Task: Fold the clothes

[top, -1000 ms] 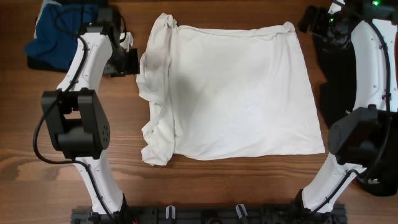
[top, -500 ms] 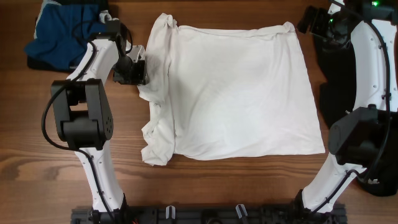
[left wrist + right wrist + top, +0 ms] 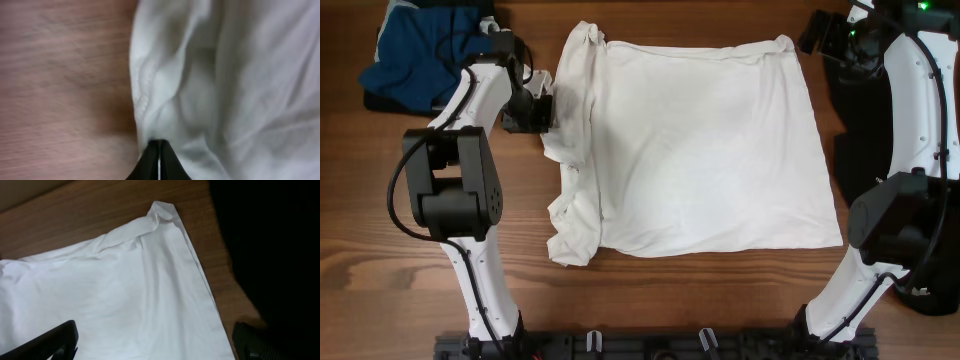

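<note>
The shirt (image 3: 700,150) lies spread mid-table (image 3: 650,300), left side bunched, where the left gripper (image 3: 548,110), its arm folded at the elbow, pinches that rumpled edge, while farther off the right gripper (image 3: 812,36), arm stretched long, hovers spread wide by the far right corner.

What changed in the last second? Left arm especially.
The left gripper came down onto the bunched left edge of the white T-shirt. Its fingers are now closed on that fabric. The right gripper, open above the shirt's far corner, did not move, nor did the shirt's outline or the blue garment.
</note>
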You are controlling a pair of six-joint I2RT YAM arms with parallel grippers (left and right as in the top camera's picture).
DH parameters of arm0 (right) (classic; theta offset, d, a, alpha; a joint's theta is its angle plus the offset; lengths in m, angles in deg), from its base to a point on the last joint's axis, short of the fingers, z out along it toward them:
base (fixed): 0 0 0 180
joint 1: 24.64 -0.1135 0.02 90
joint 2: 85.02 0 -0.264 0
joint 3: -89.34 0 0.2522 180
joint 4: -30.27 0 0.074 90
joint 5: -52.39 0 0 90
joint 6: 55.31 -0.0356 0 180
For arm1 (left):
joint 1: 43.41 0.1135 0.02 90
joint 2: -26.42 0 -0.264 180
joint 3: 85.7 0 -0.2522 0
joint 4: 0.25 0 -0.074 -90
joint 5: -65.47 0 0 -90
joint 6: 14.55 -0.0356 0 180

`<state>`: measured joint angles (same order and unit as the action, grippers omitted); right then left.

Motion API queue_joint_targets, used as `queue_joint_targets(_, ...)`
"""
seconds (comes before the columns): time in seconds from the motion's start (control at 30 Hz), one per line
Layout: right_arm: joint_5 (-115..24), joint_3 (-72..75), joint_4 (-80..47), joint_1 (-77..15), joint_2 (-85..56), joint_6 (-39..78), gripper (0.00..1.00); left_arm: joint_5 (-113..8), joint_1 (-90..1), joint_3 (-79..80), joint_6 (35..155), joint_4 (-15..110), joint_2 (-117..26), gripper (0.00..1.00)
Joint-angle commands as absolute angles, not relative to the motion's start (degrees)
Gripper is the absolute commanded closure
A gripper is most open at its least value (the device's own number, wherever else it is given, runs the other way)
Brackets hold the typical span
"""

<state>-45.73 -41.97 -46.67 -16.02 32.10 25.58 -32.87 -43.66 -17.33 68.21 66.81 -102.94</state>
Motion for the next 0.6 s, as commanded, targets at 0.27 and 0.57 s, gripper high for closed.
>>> queue_joint_targets(0.27, -46.4, -42.0, -46.6, -16.4, 31.9, 26.8, 0.01, -13.0, -39.7, -16.4, 66.6, 51.3, -104.6, 0.95)
queue_joint_targets(0.57, -46.5, -42.0, -46.1, -16.4, 31.9, 27.2, 0.0, -12.3, -41.1, -18.5, 67.3, 47.1, -102.5, 0.87)
